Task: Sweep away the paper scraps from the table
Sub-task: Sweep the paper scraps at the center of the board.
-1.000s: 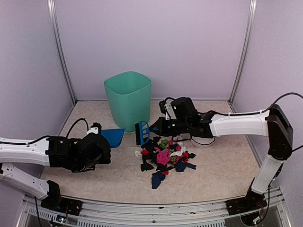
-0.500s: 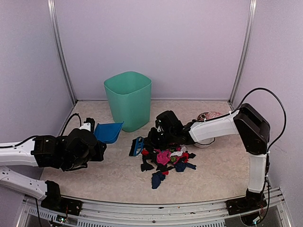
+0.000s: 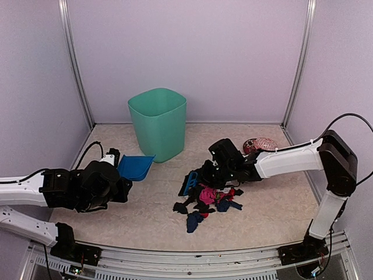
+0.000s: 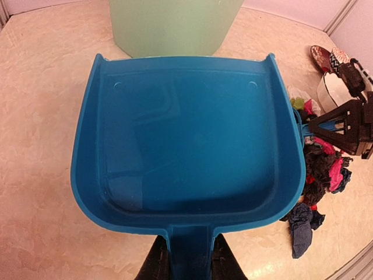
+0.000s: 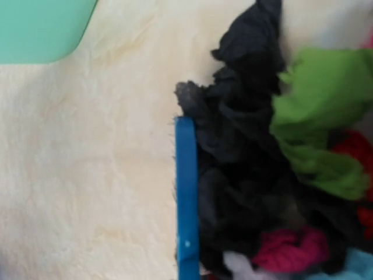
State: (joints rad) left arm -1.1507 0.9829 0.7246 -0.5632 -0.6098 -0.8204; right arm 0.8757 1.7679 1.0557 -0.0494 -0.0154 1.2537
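The paper scraps (image 3: 208, 200) lie in a heap of black, pink, red, green and dark blue bits right of the table's (image 3: 140, 219) middle. My right gripper (image 3: 202, 175) is shut on a blue brush (image 3: 189, 182), whose head touches the heap's left edge. In the right wrist view the brush (image 5: 186, 221) presses against black and green scraps (image 5: 250, 175); my fingers are hidden there. My left gripper (image 4: 189, 267) is shut on the handle of the blue dustpan (image 4: 186, 128), held empty to the left of the heap (image 4: 323, 172). The dustpan (image 3: 135, 166) also shows from above.
A green bin (image 3: 157, 122) stands at the back, between the arms, and shows in both wrist views (image 4: 175, 23) (image 5: 41, 26). A patterned bowl (image 3: 260, 143) sits at the back right beside my right arm. Purple walls enclose the table.
My right arm swung the brush down to the left of the heap, then pushed it right against the scraps, bunching them. My left arm drew back slightly with the dustpan.
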